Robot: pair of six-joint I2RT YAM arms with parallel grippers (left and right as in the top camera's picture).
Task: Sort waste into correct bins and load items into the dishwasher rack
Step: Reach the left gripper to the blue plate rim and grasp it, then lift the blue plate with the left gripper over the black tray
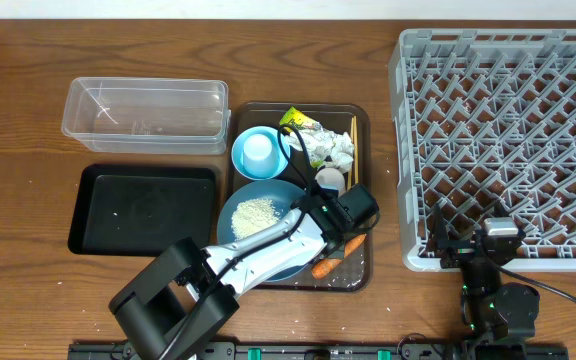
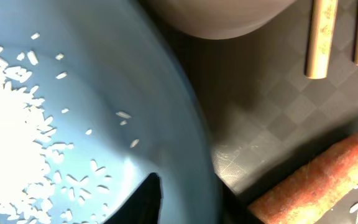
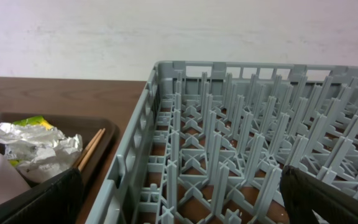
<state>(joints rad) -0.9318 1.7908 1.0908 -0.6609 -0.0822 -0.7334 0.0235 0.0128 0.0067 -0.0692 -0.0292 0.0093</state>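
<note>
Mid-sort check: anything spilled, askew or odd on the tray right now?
Loose rice grains lie scattered across the blue plate, away from the heap. The carrot lies on the brown tray beside the plate, not on it. Nothing looks broken.

I see a brown wooden table (image 1: 28,120) carrying four things. At the back left lies a clear tub (image 1: 146,84), with a shallow black tray (image 1: 143,208) just in front of it. A brown tray (image 1: 298,105) sits just beside both, to their right. A grey rack (image 1: 508,140) fills the right side, apart from the brown tray.
</note>
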